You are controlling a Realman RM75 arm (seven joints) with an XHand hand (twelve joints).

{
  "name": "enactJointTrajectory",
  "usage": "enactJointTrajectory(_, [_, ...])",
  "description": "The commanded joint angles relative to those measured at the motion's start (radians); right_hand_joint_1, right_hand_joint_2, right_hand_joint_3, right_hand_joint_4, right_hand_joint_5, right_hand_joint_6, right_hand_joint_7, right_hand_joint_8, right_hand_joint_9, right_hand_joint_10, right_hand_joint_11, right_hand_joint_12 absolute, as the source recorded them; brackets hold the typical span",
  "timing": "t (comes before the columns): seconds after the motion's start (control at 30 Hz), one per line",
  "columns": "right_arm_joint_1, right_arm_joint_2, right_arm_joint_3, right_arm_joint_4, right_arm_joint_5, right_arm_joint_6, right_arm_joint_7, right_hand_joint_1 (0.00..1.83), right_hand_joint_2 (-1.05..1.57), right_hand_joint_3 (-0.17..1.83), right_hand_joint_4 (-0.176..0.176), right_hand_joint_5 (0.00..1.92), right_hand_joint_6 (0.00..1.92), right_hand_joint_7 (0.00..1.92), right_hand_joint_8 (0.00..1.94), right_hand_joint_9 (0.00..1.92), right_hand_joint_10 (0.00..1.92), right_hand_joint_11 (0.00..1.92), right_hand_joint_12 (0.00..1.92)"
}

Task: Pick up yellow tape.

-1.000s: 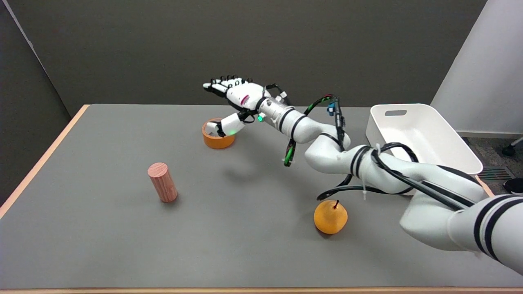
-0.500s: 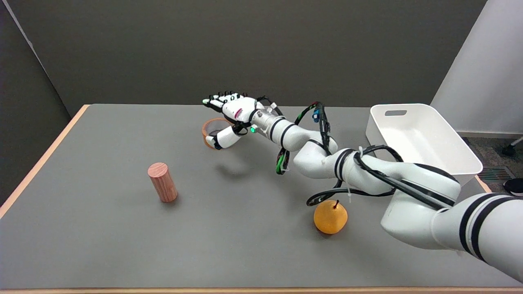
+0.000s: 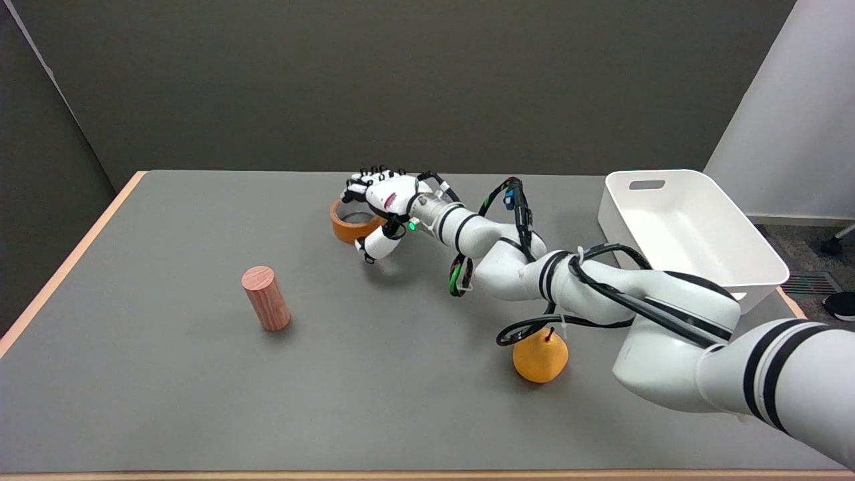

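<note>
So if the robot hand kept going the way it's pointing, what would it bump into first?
Probably the yellow tape. The right robot hand points toward the picture's left and slightly down, and the roll sits right at its fingertips, maybe already touching. From one view the depth isn't certain.

Yellow tape (image 3: 349, 227) at the table's (image 3: 167, 374) far middle.
An orange-yellow roll, lying flat with its hollow core facing up, its right side hidden.
</note>
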Motion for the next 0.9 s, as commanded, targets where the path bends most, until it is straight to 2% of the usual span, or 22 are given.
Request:
enactJointTrajectory(0.03, [-0.014, -0.012, 0.036, -0.077, -0.004, -0.023, -0.002, 0.64, 0.66, 1.0, 0.098, 0.16, 0.53, 0.0, 0.09, 0.0, 0.09, 0.0, 0.39])
enactJointTrajectory(0.27, [-0.014, -0.011, 0.055, -0.087, -0.004, -0.011, -0.007, 0.71, 0.65, 1.0, 0.108, 0.19, 0.57, 0.0, 0.05, 0.0, 0.0, 0.0, 0.32])
enactJointTrajectory(0.37, [-0.014, -0.011, 0.056, -0.087, -0.004, 0.001, -0.032, 0.62, 0.69, 0.9, 0.116, 0.23, 0.51, 0.0, 0.02, 0.0, 0.03, 0.0, 0.3])
enactJointTrajectory(0.5, [-0.014, -0.011, 0.057, -0.085, -0.004, 0.013, -0.049, 0.66, 0.7, 0.95, 0.127, 0.26, 0.69, 0.0, 0.03, 0.0, 0.02, 0.0, 0.22])
enactJointTrajectory(0.57, [-0.014, -0.011, 0.059, -0.085, -0.004, 0.017, -0.05, 0.67, 0.74, 0.89, 0.127, 0.27, 0.9, 0.0, 0.03, 0.0, 0.01, 0.0, 0.24])
enactJointTrajectory(0.7, [-0.014, -0.011, 0.069, -0.085, -0.004, 0.032, -0.05, 0.72, 0.74, 0.96, 0.129, 0.31, 1.03, 0.0, 0.09, 0.0, 0.04, 0.0, 0.19])
enactJointTrajectory(0.77, [-0.014, -0.01, 0.069, -0.086, -0.004, 0.038, -0.05, 0.7, 0.73, 0.96, 0.118, 0.34, 1.16, 0.0, 0.09, 0.0, 0.07, 0.0, 0.18])
enactJointTrajectory(0.83, [-0.014, -0.01, 0.069, -0.085, -0.004, 0.043, -0.05, 0.69, 1.15, 0.48, 0.144, 0.4, 1.66, 0.03, 0.03, 0.0, 0.06, 0.04, 0.1])
enactJointTrajectory(0.87, [-0.014, -0.009, 0.069, -0.085, -0.004, 0.046, -0.05, 0.69, 1.28, 0.32, 0.149, 0.43, 1.82, 0.04, 0.01, 0.0, 0.06, 0.05, 0.08])
enactJointTrajectory(0.9, [-0.015, -0.008, 0.069, -0.084, -0.004, 0.048, -0.05, 0.73, 1.24, 0.37, 0.13, 0.47, 1.79, 0.04, 0.05, 0.0, 0.1, 0.02, 0.11])
